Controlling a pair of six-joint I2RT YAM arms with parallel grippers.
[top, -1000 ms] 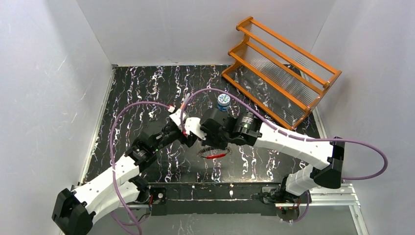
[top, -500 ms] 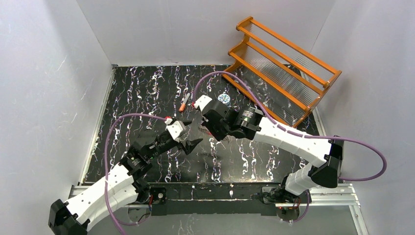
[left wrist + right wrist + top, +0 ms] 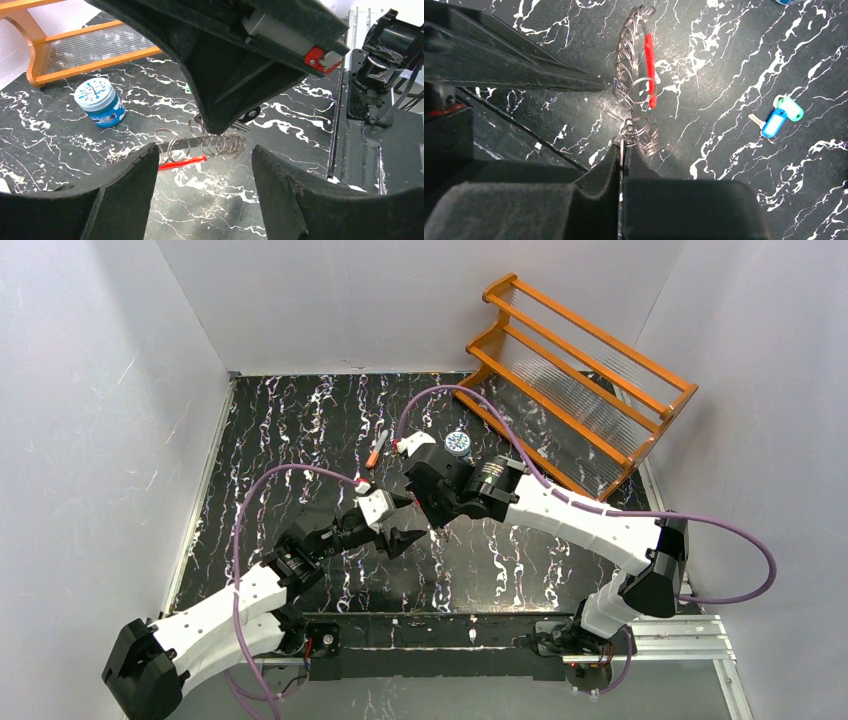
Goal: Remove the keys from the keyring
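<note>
The keyring (image 3: 629, 75) is a loop of silvery coiled wire with a red section (image 3: 650, 70); it also shows in the left wrist view (image 3: 220, 142). My right gripper (image 3: 623, 149) is shut on a thin metal key (image 3: 622, 145) at the loop's near end. From the left wrist its finger (image 3: 235, 85) hangs over the coil, with a dark key (image 3: 247, 116) at its tip. My left gripper (image 3: 205, 195) is open and empty, just short of the loop. In the top view the left gripper (image 3: 408, 522) and the right gripper (image 3: 432, 518) nearly meet and hide the loop.
Two loose keys with blue and green tags (image 3: 780, 116) lie on the black marbled table (image 3: 300, 430). A small blue tin (image 3: 458, 444) and an orange-tagged piece (image 3: 375, 450) lie behind the grippers. An orange rack (image 3: 580, 370) stands at the back right.
The keyring still sits at the right gripper's tip. The left arm drew back, opened, then moved up close to the right gripper again.
</note>
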